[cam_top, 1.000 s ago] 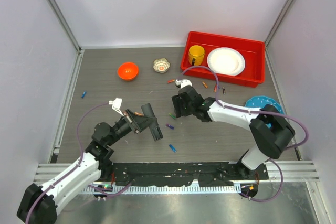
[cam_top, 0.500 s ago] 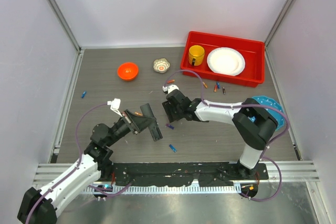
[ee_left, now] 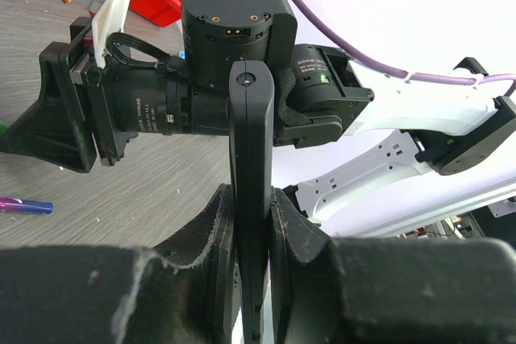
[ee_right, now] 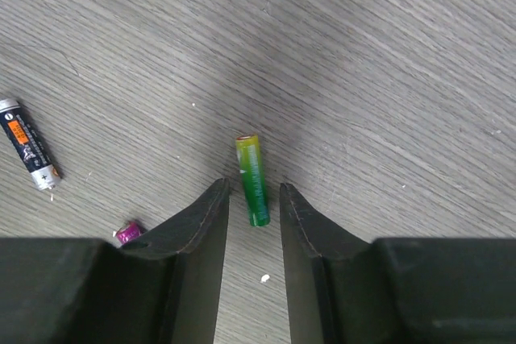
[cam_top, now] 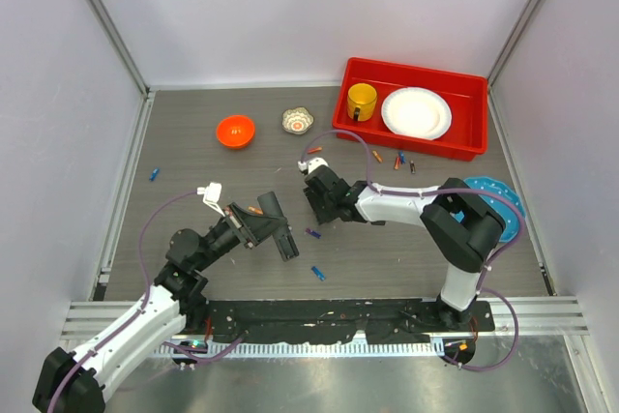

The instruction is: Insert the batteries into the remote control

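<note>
My left gripper (cam_top: 259,227) is shut on the remote control (cam_top: 279,224), a slim black bar held flat above the table; in the left wrist view the remote control (ee_left: 251,151) stands between the pads. My right gripper (cam_top: 317,208) is open and low over the table just right of the remote. Its fingertips (ee_right: 251,196) straddle the near end of a green battery (ee_right: 252,179) lying flat. A purple battery (ee_right: 129,233) and a black-and-orange one (ee_right: 28,155) lie to its left. More batteries are scattered: blue (cam_top: 317,273), orange (cam_top: 314,150), blue (cam_top: 154,174).
A red tray (cam_top: 406,147) at the back right holds a yellow cup (cam_top: 362,100) and a white plate (cam_top: 416,112). Several batteries (cam_top: 398,160) lie before it. An orange bowl (cam_top: 235,130) and a small patterned bowl (cam_top: 298,120) stand at the back. A blue plate (cam_top: 488,189) lies at right.
My right gripper has moved left toward the remote and now sits over the green battery. The left arm and the remote have stayed in place.
</note>
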Controlling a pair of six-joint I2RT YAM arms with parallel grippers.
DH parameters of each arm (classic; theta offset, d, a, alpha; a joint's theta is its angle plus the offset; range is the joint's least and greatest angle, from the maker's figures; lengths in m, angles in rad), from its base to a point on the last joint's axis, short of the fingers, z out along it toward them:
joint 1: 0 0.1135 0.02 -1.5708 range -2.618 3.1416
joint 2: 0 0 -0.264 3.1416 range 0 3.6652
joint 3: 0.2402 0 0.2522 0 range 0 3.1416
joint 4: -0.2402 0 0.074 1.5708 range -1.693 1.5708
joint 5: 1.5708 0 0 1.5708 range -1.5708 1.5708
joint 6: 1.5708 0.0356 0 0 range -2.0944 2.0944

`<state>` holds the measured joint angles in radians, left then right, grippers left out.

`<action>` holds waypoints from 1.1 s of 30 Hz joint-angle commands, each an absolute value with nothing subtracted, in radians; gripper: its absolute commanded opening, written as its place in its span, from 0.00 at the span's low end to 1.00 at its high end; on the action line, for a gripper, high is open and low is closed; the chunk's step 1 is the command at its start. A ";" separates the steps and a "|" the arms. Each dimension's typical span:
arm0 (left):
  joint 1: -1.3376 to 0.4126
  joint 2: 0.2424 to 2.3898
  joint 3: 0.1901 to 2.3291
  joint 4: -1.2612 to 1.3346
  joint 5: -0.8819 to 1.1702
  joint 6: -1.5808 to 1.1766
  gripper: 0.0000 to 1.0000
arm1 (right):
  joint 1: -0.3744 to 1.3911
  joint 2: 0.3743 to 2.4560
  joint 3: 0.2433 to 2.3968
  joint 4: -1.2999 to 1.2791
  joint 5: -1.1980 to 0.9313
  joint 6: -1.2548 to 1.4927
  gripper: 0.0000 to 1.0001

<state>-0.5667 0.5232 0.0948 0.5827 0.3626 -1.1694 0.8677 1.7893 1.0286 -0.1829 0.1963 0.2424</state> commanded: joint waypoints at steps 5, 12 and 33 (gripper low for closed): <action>-0.561 0.517 0.094 0.618 0.367 -1.155 0.00 | 0.871 1.824 1.074 -0.222 0.213 0.189 0.20; -0.560 0.512 0.095 0.624 0.367 -1.155 0.00 | 0.853 1.804 1.097 -0.270 0.310 0.311 0.01; -0.560 0.408 0.081 0.549 0.226 -1.149 0.00 | 0.701 1.747 1.075 -0.443 0.440 1.662 0.01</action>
<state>-0.5667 0.4450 0.0914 0.5545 0.2798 -1.1694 0.6895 1.7294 1.0626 -0.4213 0.4126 1.4185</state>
